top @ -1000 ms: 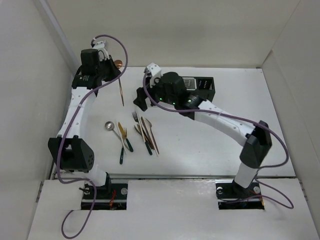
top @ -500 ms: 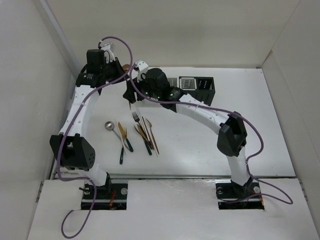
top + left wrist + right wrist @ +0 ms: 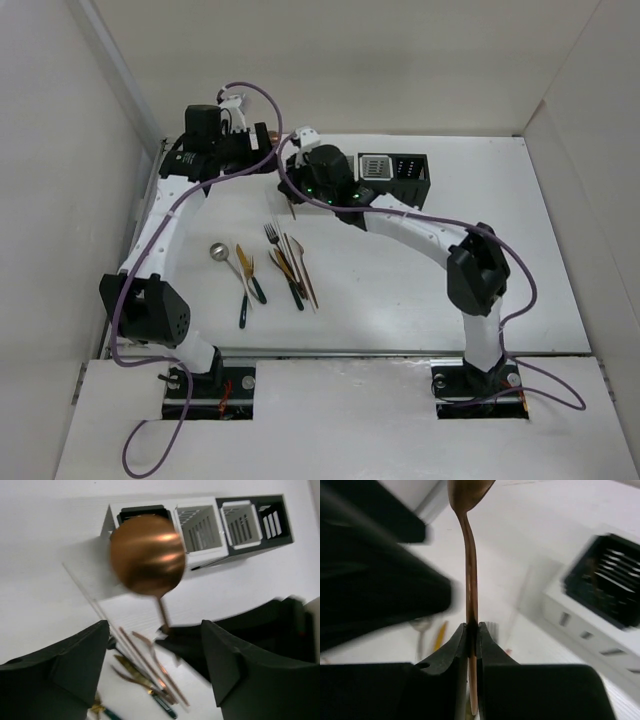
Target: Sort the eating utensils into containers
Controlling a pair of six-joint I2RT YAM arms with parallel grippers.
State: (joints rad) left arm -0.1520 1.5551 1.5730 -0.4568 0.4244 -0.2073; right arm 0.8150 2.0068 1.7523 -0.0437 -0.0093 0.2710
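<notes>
Arms [image 3: 165,215] stretch forward and meet: right end effector [image 3: 472,626] pinches copper spoon [image 3: 147,555]; left end effector [image 3: 155,630] gapes, facing it.

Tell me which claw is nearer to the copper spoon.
Right. The right claw is shut on the copper spoon, gripping its handle. The left claw is open and just short of the spoon, touching nothing.

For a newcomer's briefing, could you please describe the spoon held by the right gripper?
Find the row of white and black slotted boxes at the far side of the white table. Near its left end, the right gripper is shut on a slim copper spoon with a round bowl. It alone is held up; the other utensils lie flat.
</notes>
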